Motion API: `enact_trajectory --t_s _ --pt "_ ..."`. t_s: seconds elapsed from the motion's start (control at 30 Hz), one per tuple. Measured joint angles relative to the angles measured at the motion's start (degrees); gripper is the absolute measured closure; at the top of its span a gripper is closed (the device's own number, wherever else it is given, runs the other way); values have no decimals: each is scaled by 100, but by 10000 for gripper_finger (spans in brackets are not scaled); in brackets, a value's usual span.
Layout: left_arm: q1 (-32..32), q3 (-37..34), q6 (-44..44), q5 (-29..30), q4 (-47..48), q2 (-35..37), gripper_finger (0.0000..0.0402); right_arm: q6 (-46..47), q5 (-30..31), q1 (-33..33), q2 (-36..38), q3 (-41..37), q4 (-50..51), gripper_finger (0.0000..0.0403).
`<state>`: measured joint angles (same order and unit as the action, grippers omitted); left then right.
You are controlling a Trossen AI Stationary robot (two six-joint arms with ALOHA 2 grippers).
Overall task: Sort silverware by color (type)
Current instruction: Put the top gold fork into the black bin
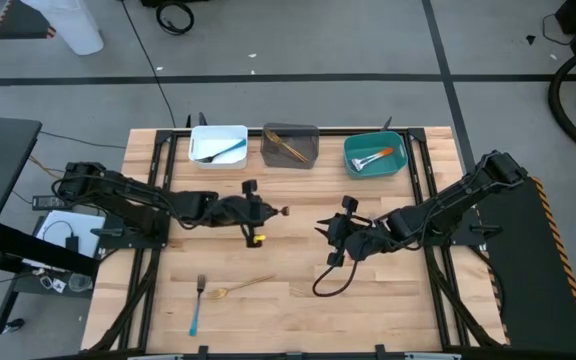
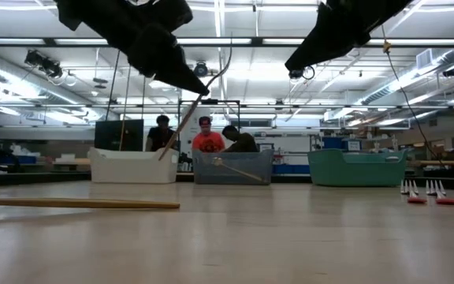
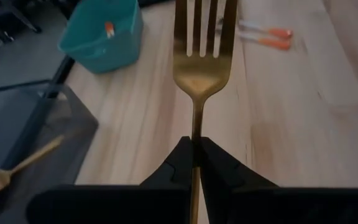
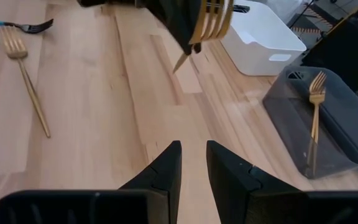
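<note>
Two dark robot arms reach over a wooden table (image 1: 288, 310). The left gripper (image 3: 194, 163), raised mid-table, pinches a gold fork (image 3: 201, 56) by its handle, prongs pointing away. The right gripper (image 4: 193, 163) hovers empty, its fingers slightly apart. A second gold fork (image 1: 243, 286) and a blue-handled fork (image 1: 197, 305) lie near the front edge. White (image 1: 218, 145), grey (image 1: 290, 146) and teal (image 1: 375, 155) bins along the back each hold utensils.
</note>
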<state>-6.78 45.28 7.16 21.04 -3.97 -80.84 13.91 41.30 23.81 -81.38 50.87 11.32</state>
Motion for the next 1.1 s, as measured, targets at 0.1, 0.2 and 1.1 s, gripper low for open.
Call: enact_trajectory --t_s 0.1,0.2,1.1 --pt "30 0 114 -7 -326 -11 381 -13 2 -23 0 0 142 317" --pt "36 0 264 -13 -660 -15 381 -31 -44 -106 1 0 251 317" --pt "402 2 1012 -298 -2986 -17 381 -593 -32 -881 4 2 -108 308"
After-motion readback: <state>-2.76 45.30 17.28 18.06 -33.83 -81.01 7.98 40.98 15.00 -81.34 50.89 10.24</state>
